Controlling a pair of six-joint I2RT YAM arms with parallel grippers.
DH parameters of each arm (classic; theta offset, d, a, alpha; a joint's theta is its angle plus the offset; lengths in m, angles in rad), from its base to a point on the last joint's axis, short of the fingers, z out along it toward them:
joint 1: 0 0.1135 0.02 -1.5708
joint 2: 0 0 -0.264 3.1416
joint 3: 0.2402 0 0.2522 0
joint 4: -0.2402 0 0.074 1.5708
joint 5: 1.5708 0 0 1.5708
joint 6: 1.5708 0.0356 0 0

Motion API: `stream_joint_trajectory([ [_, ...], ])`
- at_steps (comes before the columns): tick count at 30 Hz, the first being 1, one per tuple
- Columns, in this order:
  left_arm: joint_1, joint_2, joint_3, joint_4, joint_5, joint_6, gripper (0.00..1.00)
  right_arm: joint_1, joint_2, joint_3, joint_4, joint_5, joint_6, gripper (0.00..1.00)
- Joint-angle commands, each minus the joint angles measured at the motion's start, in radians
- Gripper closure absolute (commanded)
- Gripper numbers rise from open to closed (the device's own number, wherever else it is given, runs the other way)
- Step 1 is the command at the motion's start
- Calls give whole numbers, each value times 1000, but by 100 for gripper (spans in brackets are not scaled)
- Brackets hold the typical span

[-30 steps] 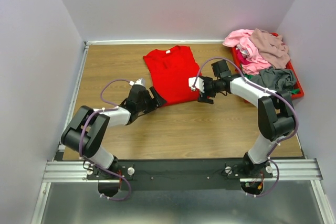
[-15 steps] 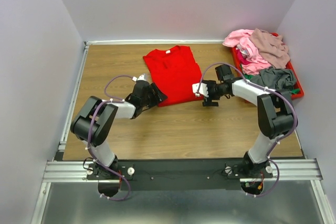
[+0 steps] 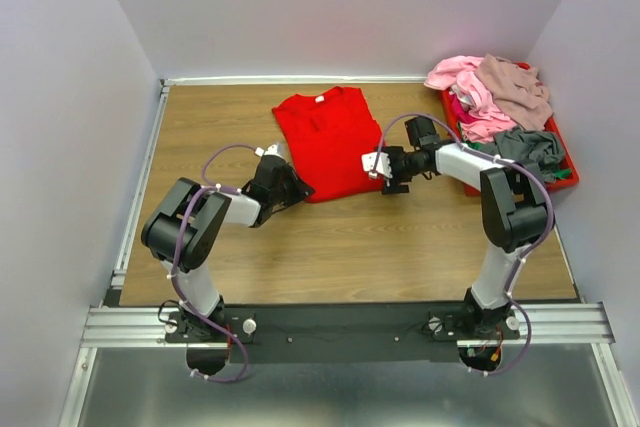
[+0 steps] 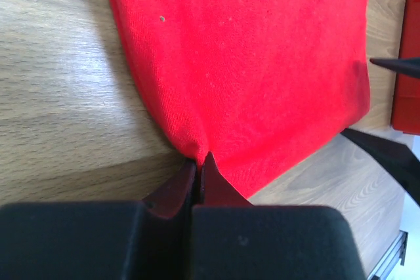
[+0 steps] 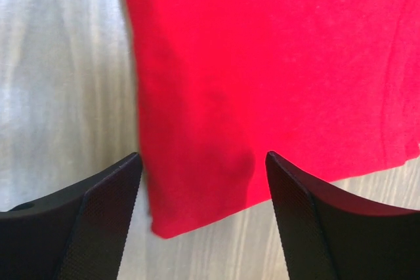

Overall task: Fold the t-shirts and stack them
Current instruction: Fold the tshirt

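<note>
So in the last second the left gripper (image 4: 199, 162) has slid in to the hem and gone from wide open to clamped. It's now pinching the near-left corner of the red t-shirt (image 4: 262, 63), and you can see the fabric bunching into the closed tips. The right gripper (image 5: 202, 159) has only nudged a little closer. Its jaws are spread wide, with the near-right hem corner sitting between them and nothing gripped yet.

The red t-shirt lies flat on the table (image 3: 350, 237). Its long axis runs away from the arms, hem nearest and collar at the far end, so each arm has its own corner right in front of it. My guess is the right one has to close next, then both carry the hem toward the collar.

The other shirts (image 3: 495, 97) are heaped in the tray (image 3: 565, 175) at far right, well apart.
</note>
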Motion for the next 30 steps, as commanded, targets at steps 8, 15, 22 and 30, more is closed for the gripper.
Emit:
stream_joint_trajectory([
  [8,0,-29,-40,-70,117,46,100,1,81,-34,-46,85,-16,88],
  [15,-27,-136,-190,-71,245,2,100,1,-149,-192,-255,71,-79,100],
  [22,-182,-325,-357,-76,302,-150,100,4,-451,-338,-504,15,-72,100],
  [30,-201,-500,-270,-255,232,-131,100,4,-513,-215,-504,-8,155,100],
])
